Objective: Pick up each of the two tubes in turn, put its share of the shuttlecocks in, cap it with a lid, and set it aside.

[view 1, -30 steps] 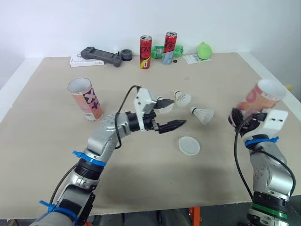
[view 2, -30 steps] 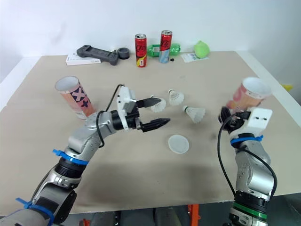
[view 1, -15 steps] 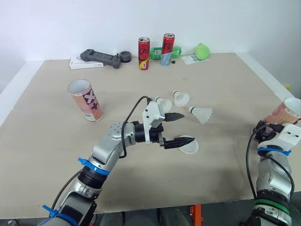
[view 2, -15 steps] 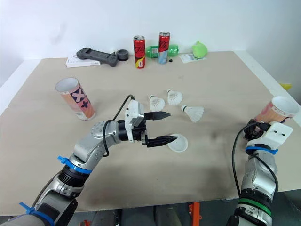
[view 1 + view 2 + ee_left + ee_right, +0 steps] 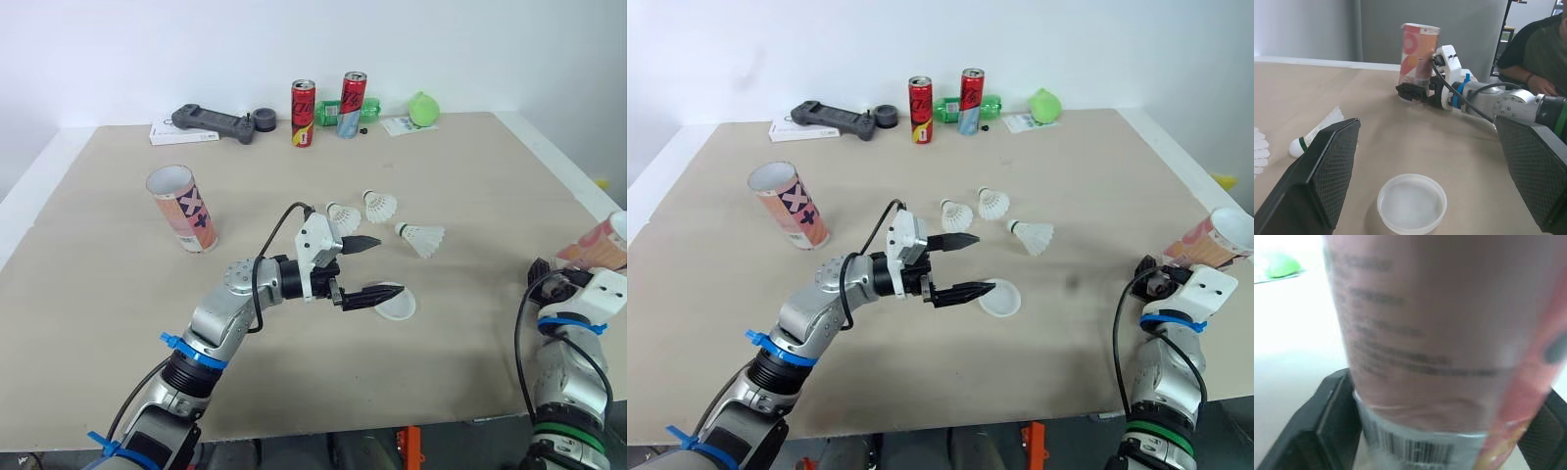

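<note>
Far left: pink-and-white patterned cardboard tube (image 5: pixel 183 209) stands open-mouthed on the beige worktop (image 5: pixel 323 392), leaning slightly and well apart from both hands.

Centre: left hand (image 5: pixel 385 266) is open with the fingers spread wide. The round white plastic lid (image 5: pixel 402 307) lies flat on the worktop just ahead of and under the lower finger; from the wrist it sits between the two fingers. The lid is round, so no long axis to align with.

Just beyond: three white feather shuttlecocks (image 5: pixel 342 215) (image 5: pixel 379 206) (image 5: pixel 422 238) lie loose.

Far right edge: right hand (image 5: pixel 1414 92) is letting go of the base of a second pink cardboard tube (image 5: pixel 1218 235), capped end up.

Judgement: the left hand is far nearer the lid. The lid must then go leftward to the open tube.
</note>
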